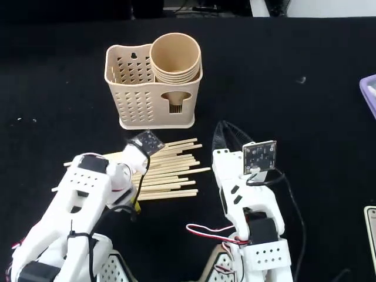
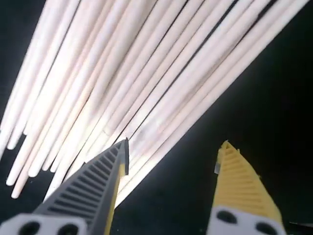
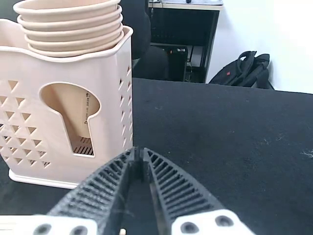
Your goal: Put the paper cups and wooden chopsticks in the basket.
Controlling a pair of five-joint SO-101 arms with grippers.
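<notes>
The wooden chopsticks [image 1: 173, 170] lie piled on the table [image 1: 305, 147] in front of the basket [image 1: 138, 100], whose right compartment holds the paper cups [image 1: 175, 53]. The left gripper [image 2: 175, 144] hangs spread over the pile's edge: best straddle a few sticks mid-length before closing; the right gripper [image 3: 141, 154] is pinched shut, empty

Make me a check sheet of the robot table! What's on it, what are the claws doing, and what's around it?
Surface: black table.
Job's things: paper cups stacked in one compartment of the basket; wooden chopsticks piled on the table in front of it.
Clutter: purple container at the table's edge.
Grippers: left gripper open over the chopsticks; right gripper shut, empty, facing the basket.
Cables: red wire by the right arm's base.
Surroundings: backpack on the floor beyond the table.
</notes>
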